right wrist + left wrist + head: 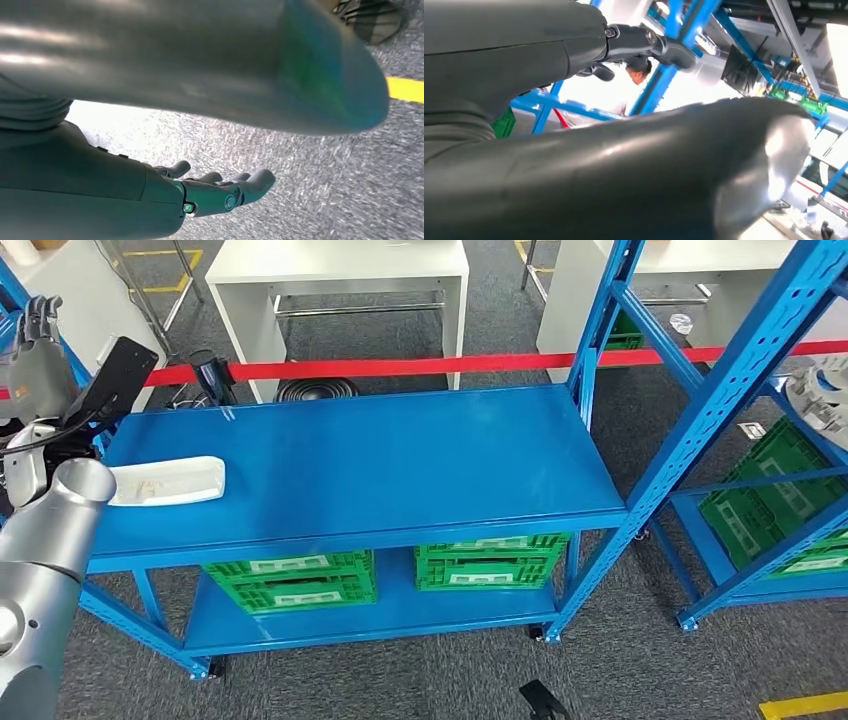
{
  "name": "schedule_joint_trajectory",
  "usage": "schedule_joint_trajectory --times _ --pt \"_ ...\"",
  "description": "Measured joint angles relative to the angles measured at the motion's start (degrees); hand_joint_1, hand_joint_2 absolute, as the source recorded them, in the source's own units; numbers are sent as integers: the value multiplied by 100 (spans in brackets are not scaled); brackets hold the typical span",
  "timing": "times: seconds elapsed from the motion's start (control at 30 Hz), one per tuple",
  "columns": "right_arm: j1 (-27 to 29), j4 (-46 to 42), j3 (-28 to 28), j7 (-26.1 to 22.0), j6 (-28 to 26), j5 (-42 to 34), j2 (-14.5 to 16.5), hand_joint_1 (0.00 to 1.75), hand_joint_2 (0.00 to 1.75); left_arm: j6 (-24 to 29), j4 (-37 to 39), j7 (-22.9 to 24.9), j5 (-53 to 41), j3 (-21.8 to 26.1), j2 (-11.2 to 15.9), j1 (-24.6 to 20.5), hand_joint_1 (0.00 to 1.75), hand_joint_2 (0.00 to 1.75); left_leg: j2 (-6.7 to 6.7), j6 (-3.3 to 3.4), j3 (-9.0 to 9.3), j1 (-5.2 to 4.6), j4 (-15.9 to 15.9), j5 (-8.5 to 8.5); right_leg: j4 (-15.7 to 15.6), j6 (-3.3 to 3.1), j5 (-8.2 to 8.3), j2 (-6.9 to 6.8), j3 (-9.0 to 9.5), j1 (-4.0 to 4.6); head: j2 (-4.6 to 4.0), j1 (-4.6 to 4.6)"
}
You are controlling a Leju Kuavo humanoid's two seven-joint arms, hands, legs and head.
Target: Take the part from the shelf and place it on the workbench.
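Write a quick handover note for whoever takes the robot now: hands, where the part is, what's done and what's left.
Left hand: raised at the shelf's left end, above the white part, not touching it; it appears to hold nothing.
Right hand: hanging over the grey floor, fingers loosely apart, holding nothing.
Part: lying flat on the top level of the blue shelf, near its left edge.
Done: nothing yet; the part is not picked up.
Left: grasp the part, lift it off the shelf, carry it to the workbench and set it down.
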Motion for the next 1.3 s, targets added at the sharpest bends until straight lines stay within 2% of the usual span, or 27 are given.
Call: schedule_joint_trajectory --times 0.07,0.1,0.17,0.23,0.27,0.3,0.33,0.37,0.4,0.47,0.57,0.63,0.67,0.7,0.77,0.8,0.83,0.87,0.93,1.0,1.1,1.2,1.3 --pt "1 0 -3 4 -1 0 1 0 0 -26 -10 -1 12 0 2 -3 0 0 -5 -68 -17 -3 111 19 -52 -57 51 4 104 -28 0 5" --pt "-1 0 -6 4 -1 0 0 0 0 -79 -14 -1 50 0 3 -10 0 0 1 -101 -98 -1 281 40 -70 -87 52 2 158 -44 0 -3" --pt "-10 0 -15 2 0 0 -1 0 0 -286 -11 3 186 0 8 -15 0 0 21 -152 -435 18 847 -31 -101 -134 22 -1 256 -69 0 -14" --pt "-13 0 -29 2 3 0 0 0 0 -587 15 3 356 0 22 -1 0 0 33 -201 -875 45 1443 -344 -107 -146 -41 8 334 -87 0 -16" --pt "-9 0 -35 2 7 0 1 0 0 -745 30 -1 437 0 34 12 0 44 40 -223 -1035 59 1575 -492 -106 -139 -84 15 378 -96 0 -19" --pt "-4 0 -40 2 11 0 1 0 0 -915 40 -14 517 1 50 21 0 87 47 -236 -1105 69 1517 -517 -102 -129 -132 23 425 -104 0 -19" --pt "-1 0 -45 2 15 0 2 0 0 -1074 46 -39 595 2 69 28 0 131 54 -243 -1081 77 1273 -376 -94 -116 -183 30 477 -112 0 -18" --pt "1 0 -51 -1 19 0 2 0 0 -1209 48 -75 664 3 93 39 0 175 60 -244 -990 84 898 -90 -86 -100 -238 35 530 -118 0 -19" --pt "0 0 -61 -3 20 -1 2 0 0 -1322 49 -120 723 4 119 58 0 175 66 -236 -890 88 494 233 -65 -77 -296 41 580 -117 0 -19" --pt "-1 0 -91 -4 25 -6 2 0 0 -1433 43 -190 776 5 169 125 0 175 79 -188 -751 79 25 584 -39 -11 -393 59 613 -110 0 -20" --pt "5 0 -136 6 34 -13 0 0 0 -1409 -12 -213 697 4 221 248 0 175 70 -80 -715 74 7 621 -38 104 -496 66 634 -100 0 -17" --pt "2 0 -151 7 34 -13 -4 0 0 -1375 -45 -199 622 2 239 271 0 175 65 -23 -682 101 -4 599 55 154 -578 52 621 -100 0 -12" --pt "0 0 -154 7 34 -13 -5 0 0 -1367 -60 -193 609 1 243 272 0 175 66 4 -665 108 -8 585 210 174 -657 42 549 -108 0 -7" --pt "-2 0 -156 6 34 -13 -4 0 0 -1360 -69 -191 602 -1 246 275 0 175 66 31 -651 105 -8 564 512 195 -784 28 386 -112 0 0" --pt "-3 0 -162 8 35 -13 -3 0 0 -1352 -77 -187 601 -2 250 295 0 175 62 65 -631 96 -1 518 1310 228 -1054 13 -101 -118 0 8" --pt "-1 0 -166 9 35 -13 -3 0 0 -1352 -76 -185 601 -2 250 313 0 175 57 70 -619 90 7 493 1612 234 -1100 10 -325 -119 0 8" --pt "1 0 -170 10 35 -13 -3 0 0 -1352 -77 -182 601 -2 250 330 0 175 51 68 -603 87 20 466 1659 229 -1002 9 -432 -118 0 9" --pt "2 0 -174 11 35 -13 -4 0 0 -1352 -78 -180 601 -2 251 341 0 175 46 62 -582 85 34 439 1490 215 -807 9 -428 -116 0 9" --pt "1 0 -178 13 35 -13 -5 0 0 -1354 -87 -174 592 -3 252 347 0 175 41 37 -532 80 63 381 705 161 -300 0 -168 -103 0 7" --pt "-5 0 -180 13 36 -13 -5 0 0 -1399 -93 -152 546 -23 264 341 0 175 35 -8 -517 62 80 346 159 109 -67 -9 47 -80 0 4" --pt "-8 0 -185 12 45 -7 3 0 0 -1818 -74 -225 533 -105 335 338 0 175 34 -15 -514 40 65 337 55 101 -51 -2 83 -75 0 3" --pt "-8 0 -204 -6 64 0 5 0 0 -2430 -40 -549 696 -163 454 362 0 175 55 -39 -477 37 20 344 53 74 -52 27 84 -74 0 3" --pt "3 0 -238 -32 91 1 6 0 0 -2776 -23 -904 962 -173 552 406 0 175 68 -53 -455 37 -8 349 54 53 -57 41 85 -75 0 2"
